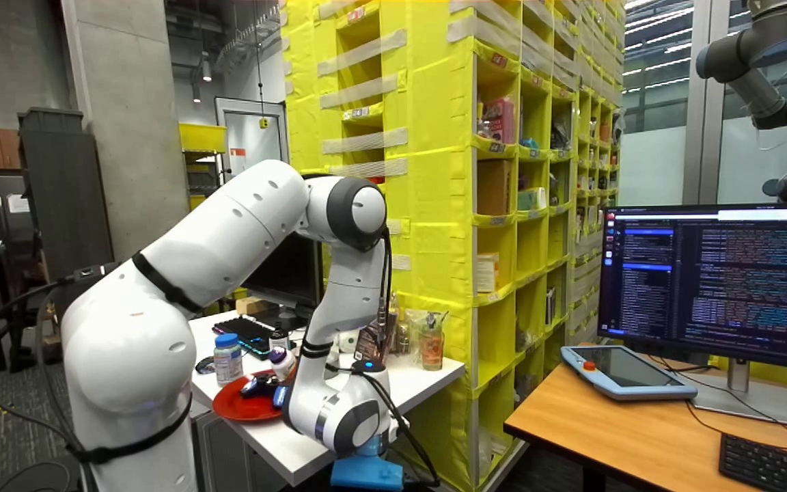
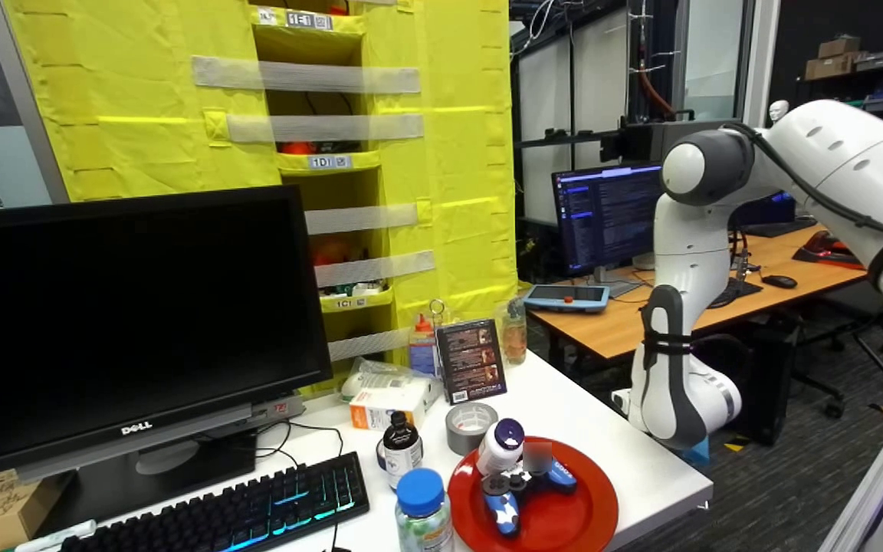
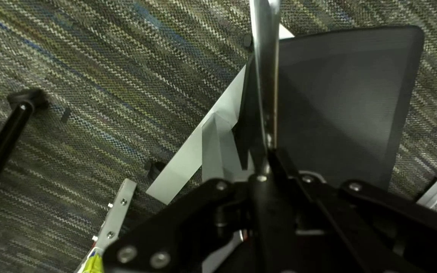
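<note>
In the wrist view my gripper (image 3: 269,153) comes in from the bottom, its fingertips pressed together around the end of a thin shiny strip (image 3: 266,76). Seen nearly edge-on, the strip runs up out of the picture; what it belongs to cannot be told. Beyond it lie a dark panel with rounded corners (image 3: 340,102), a pale metal base (image 3: 182,165) and striped carpet (image 3: 108,94). Below the wrist a light-blue part (image 1: 366,473) shows in an exterior view, with the fingers cut off or hidden there. The wrist hangs low, past the edge of the white table (image 2: 641,498).
On the white table, a red plate (image 2: 587,506) bears a game controller (image 2: 501,510) and a white bottle (image 2: 497,452). Around it stand a blue-capped jar (image 2: 422,506), grey tape (image 2: 468,425) and a disc case (image 2: 472,360). Yellow shelving (image 1: 427,239) and a wooden desk (image 1: 571,417) flank the arm.
</note>
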`<control>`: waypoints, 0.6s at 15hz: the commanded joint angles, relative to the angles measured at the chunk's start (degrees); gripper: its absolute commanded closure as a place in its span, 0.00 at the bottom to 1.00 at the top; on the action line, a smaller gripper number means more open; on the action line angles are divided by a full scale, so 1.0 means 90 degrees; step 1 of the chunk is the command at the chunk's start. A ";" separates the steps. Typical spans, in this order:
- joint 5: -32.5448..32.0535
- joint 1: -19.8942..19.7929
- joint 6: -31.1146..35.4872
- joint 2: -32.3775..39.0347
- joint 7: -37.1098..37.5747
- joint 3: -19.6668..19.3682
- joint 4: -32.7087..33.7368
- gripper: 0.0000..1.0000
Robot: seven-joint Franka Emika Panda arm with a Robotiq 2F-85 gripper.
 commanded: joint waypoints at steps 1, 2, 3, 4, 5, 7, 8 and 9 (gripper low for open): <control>-0.0222 0.0720 0.0858 -0.0098 0.0664 -0.0047 -0.1054 0.61; -0.0214 0.0893 0.1046 -0.0074 0.0704 -0.0101 -0.1230 0.56; -0.0249 0.0922 0.0605 -0.0323 0.0735 -0.0047 -0.1155 0.50; -0.0257 0.1023 0.0628 -0.0312 0.0729 -0.0096 -0.1234 0.43; -0.0244 0.1143 0.0578 -0.0278 0.0717 -0.0135 -0.1208 0.37; -0.0407 0.0676 0.0542 -0.0073 0.0511 -0.0562 -0.0932 0.48; -0.0403 0.0712 0.0538 -0.0075 0.0507 -0.0586 -0.0933 0.42; -0.0401 0.0724 0.0537 -0.0077 0.0506 -0.0596 -0.0936 0.37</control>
